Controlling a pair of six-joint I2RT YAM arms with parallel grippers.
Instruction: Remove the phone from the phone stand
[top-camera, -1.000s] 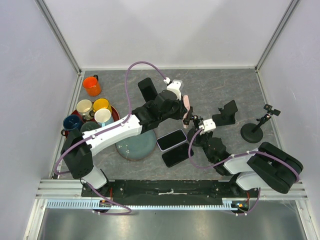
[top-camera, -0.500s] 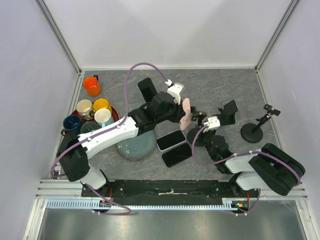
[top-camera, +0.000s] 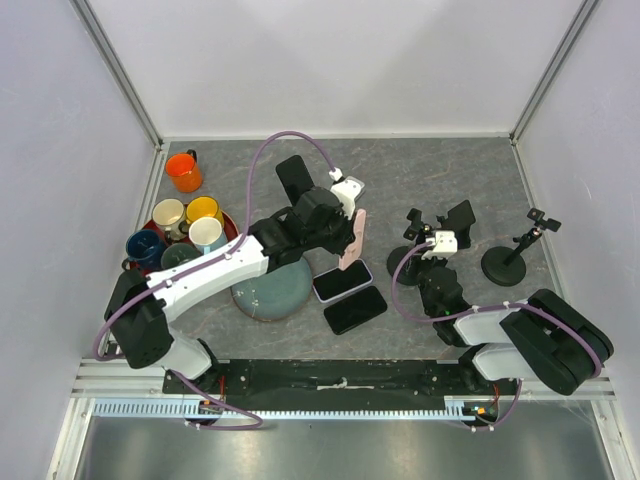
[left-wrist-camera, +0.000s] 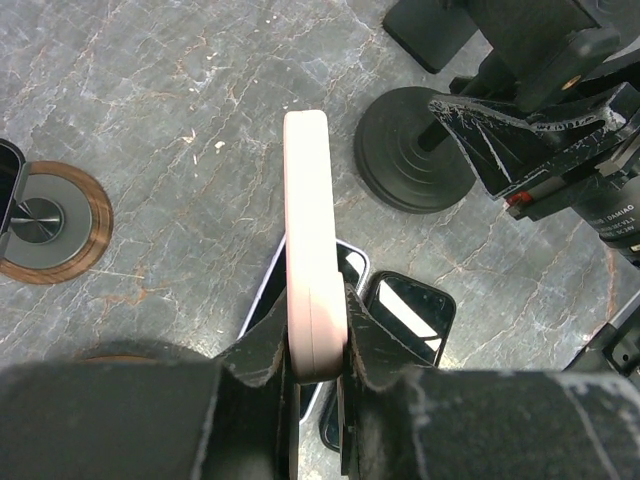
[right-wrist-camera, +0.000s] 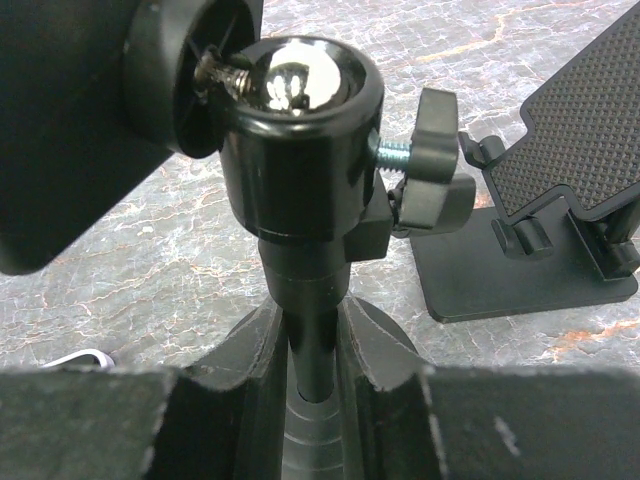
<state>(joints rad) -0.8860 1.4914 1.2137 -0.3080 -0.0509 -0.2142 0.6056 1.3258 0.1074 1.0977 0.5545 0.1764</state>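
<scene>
From here the left gripper (left-wrist-camera: 316, 342) is clenched on the pink phone (left-wrist-camera: 308, 220), holding it on edge in the air. The phone is off the phone stand (left-wrist-camera: 405, 150) and is held a little to the left of it. Below the phone, two more handsets lie flat and side by side on the grey marbled table (top-camera: 420, 170): a pale-rimmed phone (top-camera: 343, 279) and a black phone (top-camera: 355, 309). The right gripper (right-wrist-camera: 305, 345) is closed around the stand's thin upright post, just under its shiny ball head (right-wrist-camera: 300, 85), with the stand's round base on the table. A black folding stand (right-wrist-camera: 570, 190) stands just beyond it to the right. A teal plate (top-camera: 272, 290) sits under the left arm. An orange mug (top-camera: 184, 171) stands alone in the far left corner.
</scene>
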